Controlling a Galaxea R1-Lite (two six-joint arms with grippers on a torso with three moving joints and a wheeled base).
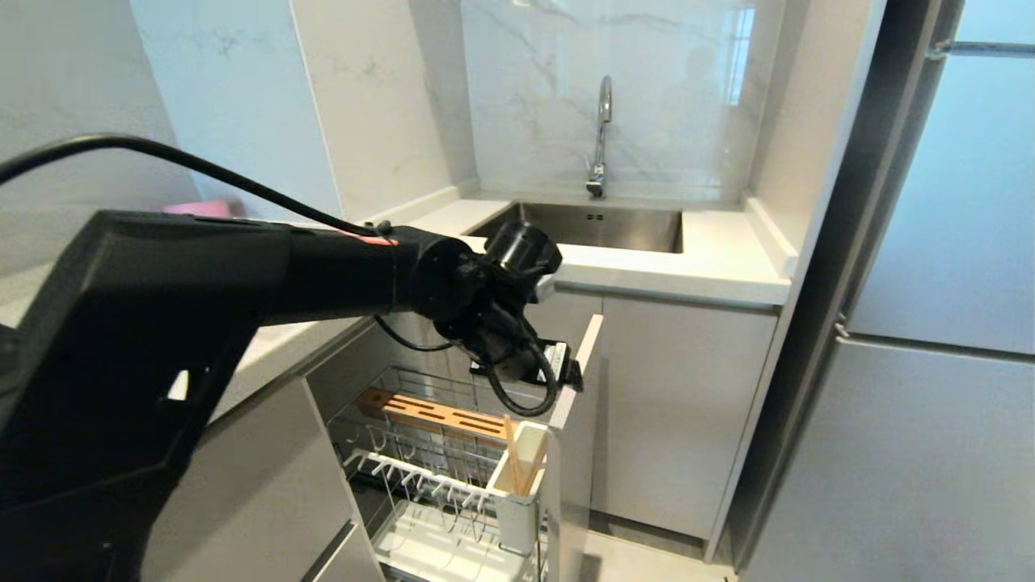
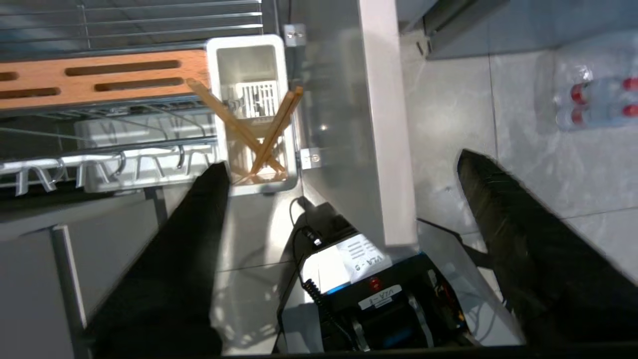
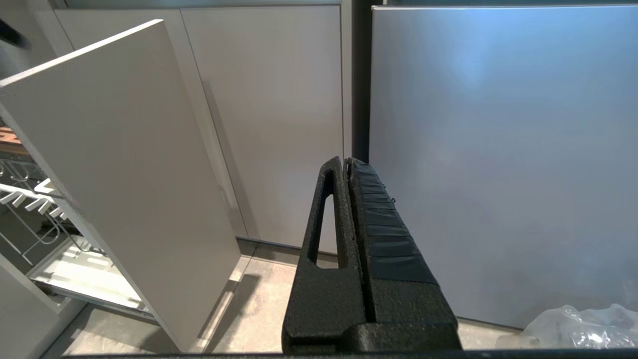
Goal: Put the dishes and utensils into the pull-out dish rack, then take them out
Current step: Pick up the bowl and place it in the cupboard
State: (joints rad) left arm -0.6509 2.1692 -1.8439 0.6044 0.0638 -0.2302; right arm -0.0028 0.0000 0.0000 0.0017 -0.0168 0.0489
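1. Chrome wire pull-out dish rack [image 1: 420, 453] stands open from the pale cabinet front [image 1: 578, 380], below the white counter – slotted bamboo strip [image 2: 99, 80] across it.
2. Light-wooden chopsticks [image 2: 259, 134] stand crossed in the rack's white plastic utensil cup [image 2: 249, 65], at the rack's cabinet-front end.
3. Left gripper [image 2: 344, 174] hovers above the rack near the cup – jaws wide, empty.
4. Right gripper [image 3: 347, 167] well apart from the rack, fingers pressed together, facing a grey fridge door [image 3: 498, 149].
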